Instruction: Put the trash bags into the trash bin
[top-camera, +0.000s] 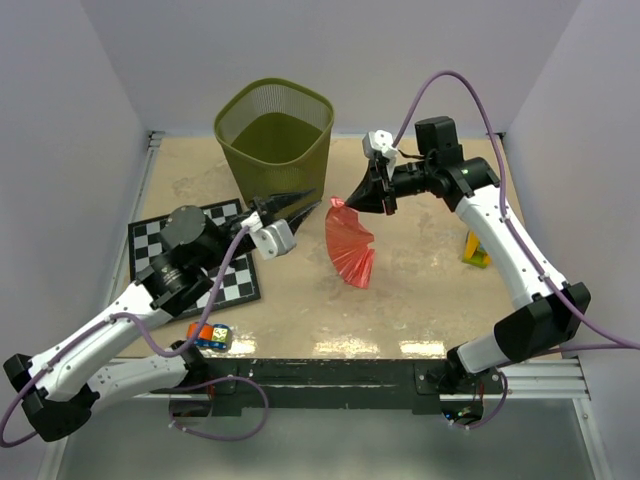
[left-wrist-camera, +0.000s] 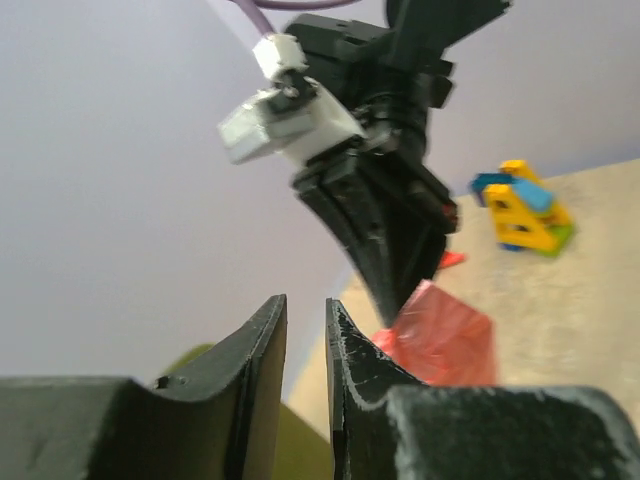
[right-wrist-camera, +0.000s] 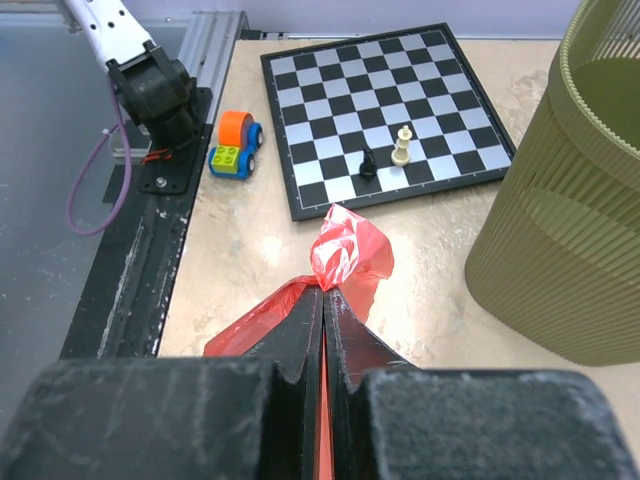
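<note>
**A:** Where's the trash bag (top-camera: 350, 245)?

**B:** Centre of the overhead view. It's a red fan of film hanging from the right hand (top-camera: 352, 205), just right of the trash bin (top-camera: 300, 175), which stands upper centre-left. I can't tell whether its lower edge touches the desk (top-camera: 420, 300).

**A:** And the grip?

**B:** Clenched on it. In the right wrist view the two fingers press together with red film squeezed between them, and a crumpled tuft pokes past the tips.

**A:** Why pinch it by the top?

**B:** My guess is that holding one end lets the rest hang and spread, so it can be lifted clear of the rim. The bin's rim looks higher than where the bag hangs now.

**A:** The left hand (top-camera: 312, 203)?

**B:** It points at the bag from the left, in front of the bin's wall, with its tips near the film but apart from it. Its jaws stand slightly parted with nothing between them — released, probably placed to take or steady the loose film.

**A:** How far along?

**B:** Early, I'd say — the bag is gripped, but it is outside the bin
</note>
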